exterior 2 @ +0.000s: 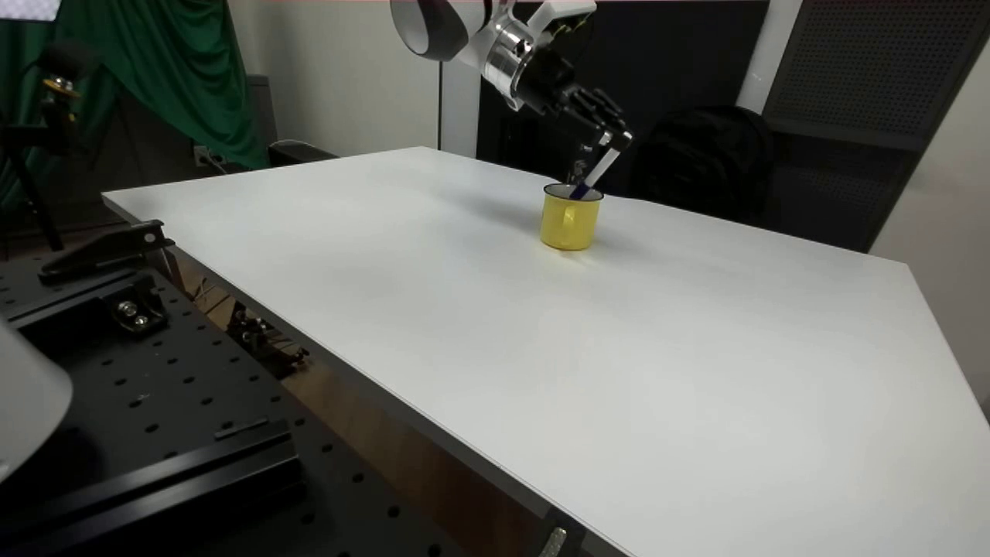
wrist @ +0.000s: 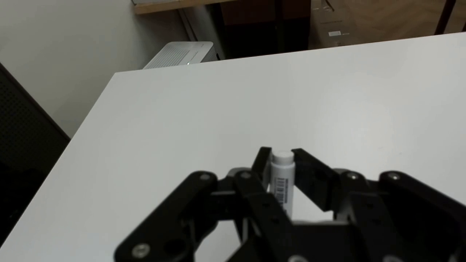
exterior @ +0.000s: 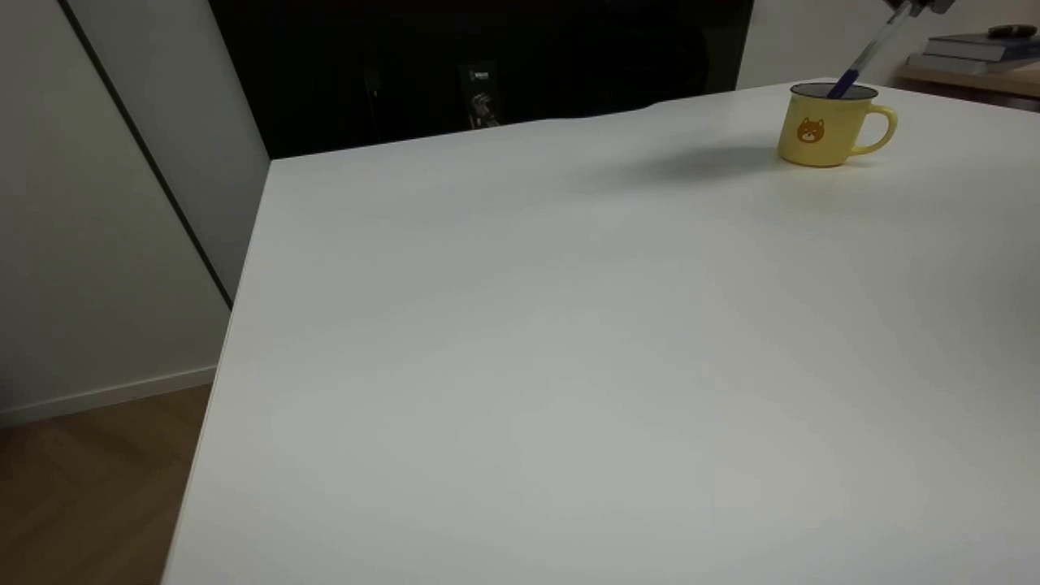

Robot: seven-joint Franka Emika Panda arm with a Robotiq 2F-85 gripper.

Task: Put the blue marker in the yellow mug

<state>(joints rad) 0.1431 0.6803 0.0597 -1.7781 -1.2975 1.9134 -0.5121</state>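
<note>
The yellow mug (exterior: 827, 130) stands upright on the white table, with a small orange animal face on its side and its handle at the right in this exterior view. The mug also shows in an exterior view (exterior 2: 563, 220). The blue marker (exterior: 871, 50) leans at a tilt, its blue end down inside the mug's rim; it also shows in an exterior view (exterior 2: 600, 169). My gripper (exterior 2: 612, 141) is above the mug, shut on the marker's white upper end. In the wrist view the fingertips (wrist: 281, 150) sit on both sides of the white barrel (wrist: 283, 178). The mug is hidden there.
The white table (exterior 2: 464, 309) spreads around the mug. A dark backpack (exterior 2: 704, 166) is behind the table's far edge. A black perforated bench (exterior 2: 193, 433) stands by the near edge. Books (exterior: 975, 50) lie on a wooden surface beyond the table.
</note>
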